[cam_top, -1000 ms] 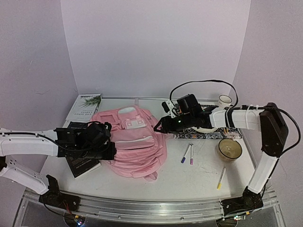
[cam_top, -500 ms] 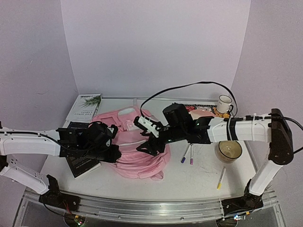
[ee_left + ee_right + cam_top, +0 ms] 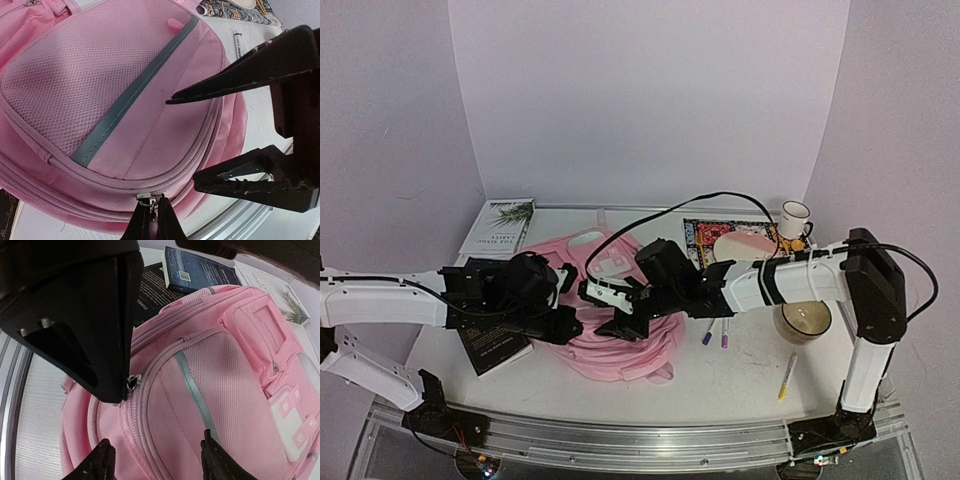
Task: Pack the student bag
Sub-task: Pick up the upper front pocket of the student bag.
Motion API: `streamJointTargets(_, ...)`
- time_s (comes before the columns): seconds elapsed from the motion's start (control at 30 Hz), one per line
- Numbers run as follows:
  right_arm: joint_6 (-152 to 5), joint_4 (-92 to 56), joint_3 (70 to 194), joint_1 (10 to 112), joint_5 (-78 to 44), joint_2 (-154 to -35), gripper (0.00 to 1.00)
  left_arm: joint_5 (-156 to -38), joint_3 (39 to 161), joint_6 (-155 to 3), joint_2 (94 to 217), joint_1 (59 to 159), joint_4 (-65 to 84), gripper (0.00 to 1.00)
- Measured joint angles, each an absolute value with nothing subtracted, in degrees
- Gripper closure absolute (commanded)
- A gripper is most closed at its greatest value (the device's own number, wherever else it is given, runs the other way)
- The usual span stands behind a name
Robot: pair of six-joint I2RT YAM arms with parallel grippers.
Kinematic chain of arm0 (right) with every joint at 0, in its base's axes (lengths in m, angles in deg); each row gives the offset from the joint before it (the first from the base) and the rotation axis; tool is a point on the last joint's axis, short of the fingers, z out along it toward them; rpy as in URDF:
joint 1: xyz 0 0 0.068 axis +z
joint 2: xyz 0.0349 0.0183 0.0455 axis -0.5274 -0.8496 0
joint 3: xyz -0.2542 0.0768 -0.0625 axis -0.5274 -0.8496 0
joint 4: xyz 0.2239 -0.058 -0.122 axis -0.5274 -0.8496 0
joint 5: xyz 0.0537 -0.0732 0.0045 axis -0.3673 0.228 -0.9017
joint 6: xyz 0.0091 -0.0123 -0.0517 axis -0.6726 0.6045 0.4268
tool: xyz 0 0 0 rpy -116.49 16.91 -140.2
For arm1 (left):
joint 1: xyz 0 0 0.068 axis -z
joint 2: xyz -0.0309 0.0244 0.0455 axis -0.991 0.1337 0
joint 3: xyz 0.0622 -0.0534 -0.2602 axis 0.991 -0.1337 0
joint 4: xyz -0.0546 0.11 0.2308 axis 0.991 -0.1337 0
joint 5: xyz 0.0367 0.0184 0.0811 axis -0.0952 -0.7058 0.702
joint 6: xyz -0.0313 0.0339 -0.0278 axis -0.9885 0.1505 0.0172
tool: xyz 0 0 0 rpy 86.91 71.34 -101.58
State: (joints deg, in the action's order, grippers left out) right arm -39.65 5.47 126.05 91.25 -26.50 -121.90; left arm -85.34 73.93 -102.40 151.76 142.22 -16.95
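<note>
I am pinching the zip pull (image 3: 148, 201) of the student bag (image 3: 620, 350) in my tightly closed left gripper (image 3: 151, 222); my right gripper (image 3: 157, 450) is hovering just beside, jaws apart and empty; the bag is lying left of desk centre, long axis near-to-far

Pink student bag (image 3: 620, 350) (mesh-fronted), front up

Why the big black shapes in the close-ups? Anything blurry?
Top external view: soft, even light, the student bag sharp. Left wrist view: the right fingers loom near the lens as dark silhouettes; the bag's mesh is crisp. Right wrist view: the left fingers, pinching the zipper pull, fill the upper left, almost featureless black.
</note>
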Motion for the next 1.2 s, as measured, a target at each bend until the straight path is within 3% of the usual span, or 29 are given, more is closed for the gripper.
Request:
streamJointTargets(0.07,-39.2,5.6,127.1,91.2,-26.6,-123.0,0.56,-85.8,74.0,-102.0,151.9,142.2,-16.9,1.00)
streamJointTargets(0.23,-38.0,5.6,127.9,91.3,-28.1,-124.3,0.91,-85.9,74.0,-101.5,152.0,142.2,-16.9,1.00)
streamJointTargets(0.33,-37.1,5.3,127.9,91.6,-28.5,-124.3,0.98,-85.5,74.4,-101.4,152.0,142.2,-17.4,1.00)
streamJointTargets(0.7,-34.4,7.9,124.4,91.5,-28.6,-122.0,1.00,-82.6,77.4,-101.2,152.7,138.9,-23.5,1.00)
streamJointTargets(0.9,-33.3,8.7,123.2,91.5,-28.2,-120.7,0.99,-84.8,77.3,-101.7,152.7,135.4,-23.5,0.95)
streamJointTargets(1.03,-33.3,8.6,123.2,91.5,-28.3,-120.7,0.93,-85.1,77.3,-102.2,153.4,134.9,-23.5,0.90)
streamJointTargets(1.2,-34.1,7.8,123.2,91.3,-28.1,-120.7,0.76,-83.0,77.0,-102.7,154.1,134.3,-23.8,0.81)
